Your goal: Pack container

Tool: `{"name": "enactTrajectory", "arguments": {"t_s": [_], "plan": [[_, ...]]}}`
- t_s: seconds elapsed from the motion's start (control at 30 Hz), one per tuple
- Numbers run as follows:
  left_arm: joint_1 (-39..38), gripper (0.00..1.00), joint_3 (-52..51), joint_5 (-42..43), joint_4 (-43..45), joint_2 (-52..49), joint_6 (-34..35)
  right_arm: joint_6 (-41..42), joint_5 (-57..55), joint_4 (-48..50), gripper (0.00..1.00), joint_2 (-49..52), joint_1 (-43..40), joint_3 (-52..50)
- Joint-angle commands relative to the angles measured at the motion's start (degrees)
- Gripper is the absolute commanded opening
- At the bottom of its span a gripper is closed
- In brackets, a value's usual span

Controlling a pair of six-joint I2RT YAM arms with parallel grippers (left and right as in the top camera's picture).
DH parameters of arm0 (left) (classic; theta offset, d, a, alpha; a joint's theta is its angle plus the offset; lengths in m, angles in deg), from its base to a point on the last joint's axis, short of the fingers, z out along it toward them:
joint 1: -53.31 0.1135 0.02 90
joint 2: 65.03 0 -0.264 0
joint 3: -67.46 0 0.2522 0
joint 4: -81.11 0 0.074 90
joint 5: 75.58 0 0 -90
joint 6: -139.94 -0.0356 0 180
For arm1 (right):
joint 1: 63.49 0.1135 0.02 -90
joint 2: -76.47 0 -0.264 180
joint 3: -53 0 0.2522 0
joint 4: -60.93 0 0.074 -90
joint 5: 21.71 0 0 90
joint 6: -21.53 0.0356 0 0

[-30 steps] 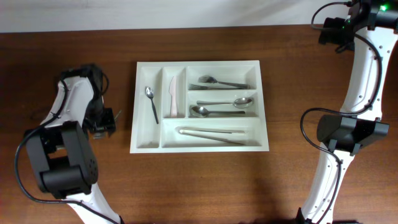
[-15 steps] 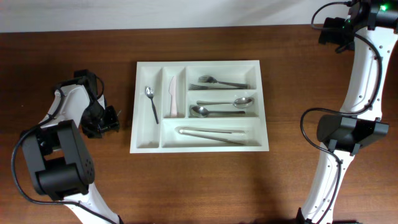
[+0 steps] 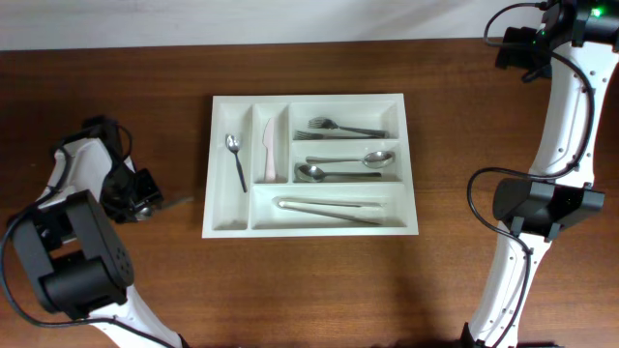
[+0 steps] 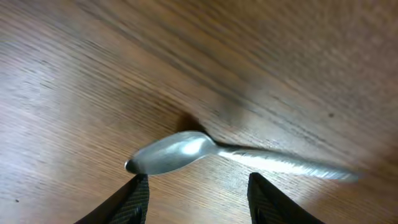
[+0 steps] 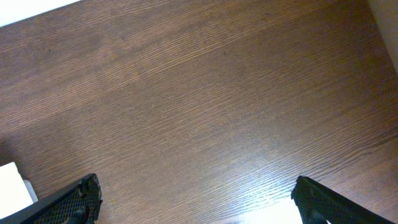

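Observation:
The container (image 3: 221, 224), a white cutlery tray, lies mid-table and holds a small spoon (image 3: 235, 160), a white knife (image 3: 270, 150), forks (image 3: 338, 128), two spoons (image 3: 348, 165) and tongs (image 3: 329, 208). A loose metal spoon (image 4: 180, 152) lies on the wood left of the tray, its handle running right. My left gripper (image 4: 198, 186) is open just short of the spoon's bowl, with nothing between its fingers. In the overhead view the left gripper (image 3: 153, 201) is beside the loose spoon (image 3: 181, 201). My right gripper (image 5: 196, 196) hangs wide open over bare wood at the far right corner (image 3: 513, 48).
The table is dark brown wood (image 3: 309, 290). A white corner of something (image 5: 12, 183) shows at the left edge of the right wrist view. The right arm (image 3: 542, 203) stands along the right side of the table, the left arm's base (image 3: 82, 261) at the front left.
My left gripper has swung left and slightly toward the front, away from the tray, and its jaws have narrowed a little. The loose spoon now shows beside it. The right arm is still.

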Motion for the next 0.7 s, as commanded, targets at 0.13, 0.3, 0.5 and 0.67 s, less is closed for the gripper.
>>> {"name": "enactTrajectory", "arguments": {"t_s": [0.13,0.3,0.5,0.67], "plan": [[0.50,0.53,-0.44,1.88,2.21,2.69,1.14,0.28,-0.11,-0.02,0.99,-0.22,0.22,-0.31],[0.81,0.53,-0.44,1.88,2.45,2.69,1.57,0.28,-0.11,-0.02,0.99,-0.22,0.22,-0.31],[4.26,0.53,-0.44,1.88,2.67,2.69,1.97,0.28,-0.11,-0.02,0.99,-0.22,0.22,-0.31],[5.90,0.53,-0.44,2.36,2.73,2.69,1.95,0.28,-0.11,-0.02,0.99,-0.22,0.22,-0.31]]}}
